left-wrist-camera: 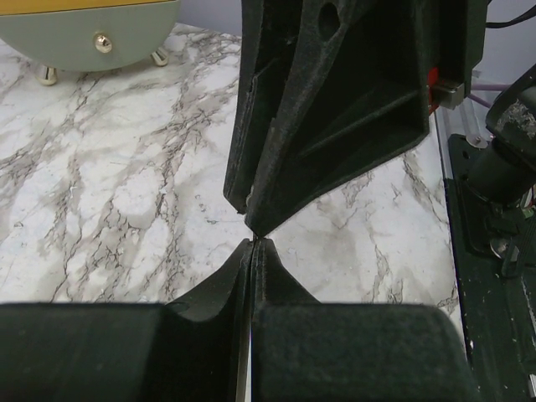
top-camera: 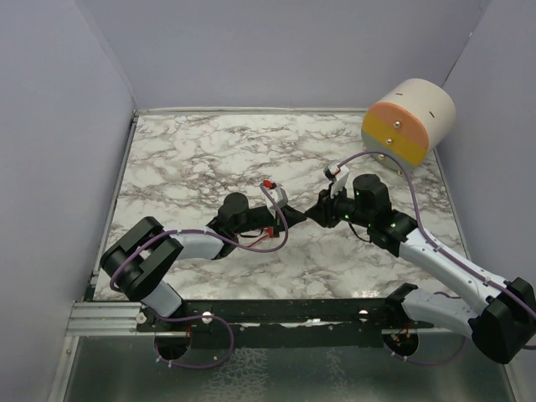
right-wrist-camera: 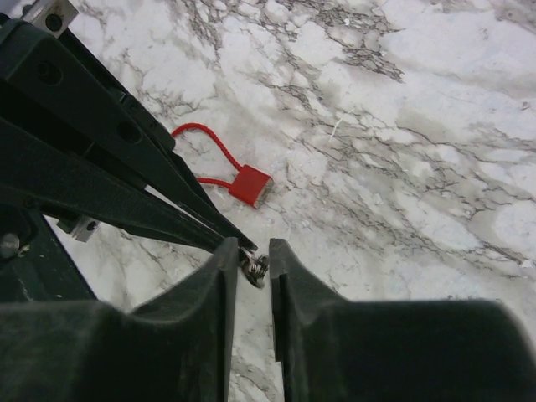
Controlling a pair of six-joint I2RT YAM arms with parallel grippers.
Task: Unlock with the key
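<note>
Top cam: 2 arms, both stretched over the marble bench (top-camera: pixel 209 151), tips nose to nose about mid-bench. left pincer (top-camera: pixel 293 219) points in from the left and right pincer (top-camera: pixel 316 211) from the right. They are touching or as good as. 1 drum (top-camera: pixel 408 121) sits at the far right corner: cream shell, orange-over-yellow face, small gold feet. It is well apart from both pincers. Key and lock are too small to pick out from up here.

Left wrist cam: left pincer is fully closed, its fingers (left-wrist-camera: pixel 209 293) pressed flat together with only a hairline seam between them. Can't tell if anything thin sits in that seam. Its tip butts against the tip of the right pincer, which fills the top of the frame. The drum is in the upper left corner, with 1 screw head and 2 gold feet visible.

Right wrist cam: right pincer is nearly closed, with a narrow gap between its 2 fingers (right-wrist-camera: pixel 167 327), and 1 small metal key (right-wrist-camera: pixel 254 268) in that gap, not gripped by them. The left pincer slants in from the upper left and its tip holds that same key. 1 red padlock (right-wrist-camera: pixel 251 184) with a red cable-loop shackle lies flat on the bench just beyond the key. It is near both pincers but touches neither. The key is apart from the padlock.
</note>
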